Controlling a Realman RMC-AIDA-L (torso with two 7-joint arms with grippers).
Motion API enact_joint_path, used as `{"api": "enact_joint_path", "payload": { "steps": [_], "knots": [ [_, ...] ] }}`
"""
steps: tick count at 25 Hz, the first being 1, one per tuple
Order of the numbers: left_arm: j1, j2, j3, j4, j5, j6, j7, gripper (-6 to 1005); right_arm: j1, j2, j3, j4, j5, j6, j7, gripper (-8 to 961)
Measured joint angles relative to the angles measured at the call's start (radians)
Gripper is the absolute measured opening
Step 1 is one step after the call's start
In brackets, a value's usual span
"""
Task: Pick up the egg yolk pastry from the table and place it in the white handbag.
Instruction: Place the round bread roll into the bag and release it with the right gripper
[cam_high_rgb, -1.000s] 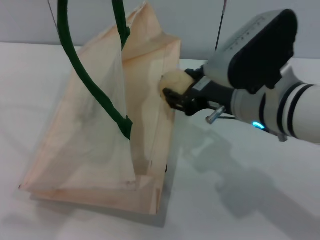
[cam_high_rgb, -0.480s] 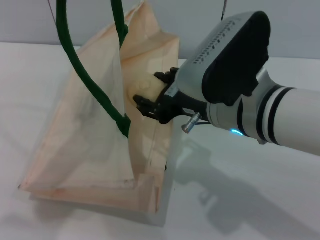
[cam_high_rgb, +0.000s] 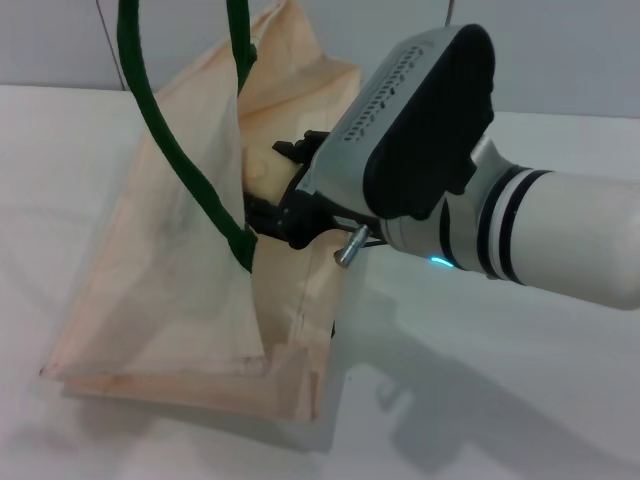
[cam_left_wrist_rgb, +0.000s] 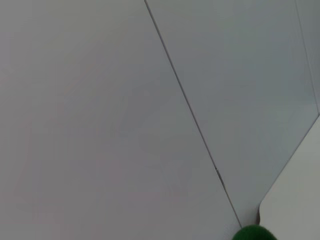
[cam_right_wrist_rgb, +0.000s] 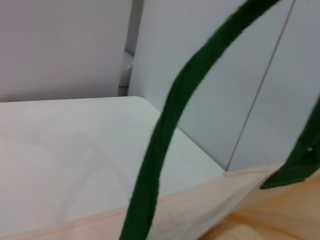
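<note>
**Pale tan pastry sits in the mouth of the bag**

Tan and matte, the egg yolk pastry (cam_high_rgb: 262, 172) shows to us only as a rounded sliver inside the open top of the white handbag (cam_high_rgb: 180, 290), tucked between the two cream fabric walls. Black fingers (cam_high_rgb: 292, 150) sit on either side of it, and we see the right gripper (cam_high_rgb: 272, 185) clamped around the bun, reaching in over the bag's right-hand edge. Behind those fingers comes the grey and black wrist housing, then the white forearm with dark bands, stretching away to the right over the white table (cam_high_rgb: 500, 380).

The bag stands upright on the table, its mouth spread, one side panel sagging down towards us. We follow the dark green handle (cam_high_rgb: 170, 150) as it loops up out of the top of the head view. From the right wrist view, we see that green rope (cam_right_wrist_rgb: 165, 145) crossing close in front, with the cream rim of the bag below it.

The left gripper stays out of sight; its wrist camera gives us grey wall panels, a white table corner and a bit of green handle.
</note>
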Motion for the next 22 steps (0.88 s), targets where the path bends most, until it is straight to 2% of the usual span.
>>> {"api": "enact_joint_path", "payload": {
  "steps": [12, 19, 22],
  "knots": [
    [-0.005, 0.0, 0.002, 0.011, 0.001, -0.008, 0.0, 122, 0.033, 0.011, -0.014, -0.033, 0.001, -0.014, 0.0, 613],
    [-0.003, -0.001, 0.0, 0.011, 0.007, -0.007, 0.0, 122, 0.059, 0.049, -0.006, -0.05, -0.009, -0.09, 0.0, 609],
    [-0.001, -0.001, 0.0, 0.011, 0.009, -0.005, 0.0, 122, 0.057, 0.055, -0.002, -0.053, -0.012, -0.092, 0.0, 607]
  ]
}}
